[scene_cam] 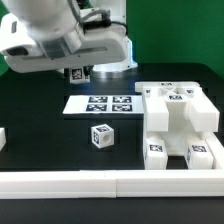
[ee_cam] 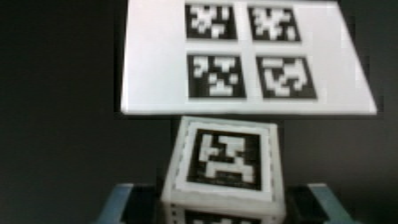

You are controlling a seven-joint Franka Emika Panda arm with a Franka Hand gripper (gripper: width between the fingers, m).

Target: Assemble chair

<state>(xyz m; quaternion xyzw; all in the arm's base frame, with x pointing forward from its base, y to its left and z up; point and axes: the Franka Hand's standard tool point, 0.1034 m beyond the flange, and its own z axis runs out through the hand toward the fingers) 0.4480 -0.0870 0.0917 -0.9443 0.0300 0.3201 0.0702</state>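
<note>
My gripper [scene_cam: 77,76] hangs above the table behind the marker board, shut on a chunky white chair part [ee_cam: 222,160] that bears black-and-white tags. In the wrist view the part stands between the two fingers [ee_cam: 135,202], and its tagged face fills the space between them. On the exterior view's right stands the partly built chair [scene_cam: 180,112], a white block with tagged pieces at its front. A small loose tagged cube-like part [scene_cam: 101,136] lies on the black table in front of the marker board.
The marker board [scene_cam: 100,104] lies flat on the table mid-scene and also shows beyond the held part as the marker board [ee_cam: 240,55]. A long white border rail [scene_cam: 80,182] runs along the front. Another white piece [scene_cam: 2,138] sits at the exterior view's left edge.
</note>
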